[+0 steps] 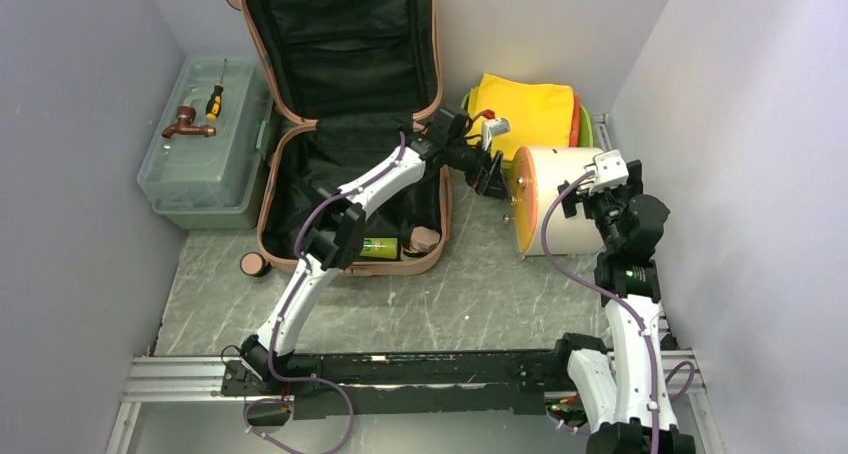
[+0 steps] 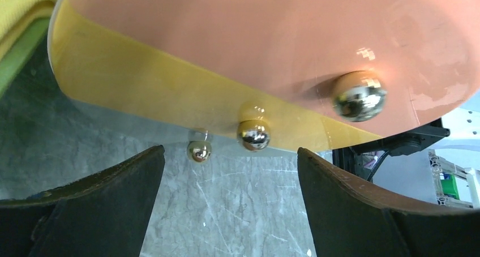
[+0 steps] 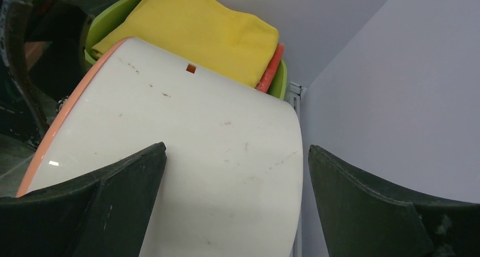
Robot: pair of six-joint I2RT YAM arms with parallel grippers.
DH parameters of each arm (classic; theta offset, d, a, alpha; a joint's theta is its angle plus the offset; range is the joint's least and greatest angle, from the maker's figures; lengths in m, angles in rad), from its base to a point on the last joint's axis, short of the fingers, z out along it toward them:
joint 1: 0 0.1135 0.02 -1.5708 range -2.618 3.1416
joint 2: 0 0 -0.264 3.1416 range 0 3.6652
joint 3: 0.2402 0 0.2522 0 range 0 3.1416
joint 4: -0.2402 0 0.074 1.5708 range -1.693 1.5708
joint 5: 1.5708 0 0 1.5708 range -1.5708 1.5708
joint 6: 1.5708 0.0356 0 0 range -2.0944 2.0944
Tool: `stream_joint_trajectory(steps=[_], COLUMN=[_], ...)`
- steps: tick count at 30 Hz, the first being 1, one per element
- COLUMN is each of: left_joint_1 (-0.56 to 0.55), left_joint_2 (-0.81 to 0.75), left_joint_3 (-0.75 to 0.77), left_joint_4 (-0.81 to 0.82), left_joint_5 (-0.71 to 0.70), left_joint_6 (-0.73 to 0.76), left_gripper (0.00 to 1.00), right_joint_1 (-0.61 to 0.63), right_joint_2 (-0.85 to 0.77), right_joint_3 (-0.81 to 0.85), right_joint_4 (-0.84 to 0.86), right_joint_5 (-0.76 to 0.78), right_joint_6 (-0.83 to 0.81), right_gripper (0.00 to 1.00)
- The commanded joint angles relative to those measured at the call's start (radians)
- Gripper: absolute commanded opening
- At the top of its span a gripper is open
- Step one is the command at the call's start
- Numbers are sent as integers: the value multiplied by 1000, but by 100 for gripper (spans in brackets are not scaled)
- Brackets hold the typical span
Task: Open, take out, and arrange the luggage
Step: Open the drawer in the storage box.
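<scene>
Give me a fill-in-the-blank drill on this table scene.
The salmon-pink hard-shell suitcase lies ____, its black lining showing.
The folded cloth on the lime green tray is ____.
On the translucent grey-green plastic toolbox lies a yellow-and-black-handled ____.
Missing words: open; yellow; screwdriver.

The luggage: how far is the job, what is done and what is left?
Done: the luggage lies open, lid raised at the back; a white drum lies on its side beside it. In hand: the left end effector and right end effector, both open, are at that drum, neither gripping. Left: a green can and a tan round item lie in the lower shell.
</scene>
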Motion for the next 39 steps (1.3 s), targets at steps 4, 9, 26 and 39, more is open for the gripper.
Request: stream_joint_trajectory(steps=[4,9,26,39], left_joint_1=[-18,-28,-38,-35], left_joint_2=[46,59,105,102], left_joint_3=[52,74,121,149], left_joint_4=[-4,6,35,6], left_joint_5=[32,45,90,69], left_joint_6=[-11,-25,-86,-56], left_gripper=[90,85,60,31], right_joint_1=[20,30,87,90], right_joint_2=[17,24,57,67], right_joint_3=[-3,-2,0,2], right_joint_4=[-39,-42,-41,-43], right_joint_5=[-21,-24,24,29], right_joint_6=[-29,-34,-59,-62], right_gripper=[100,100,100,100])
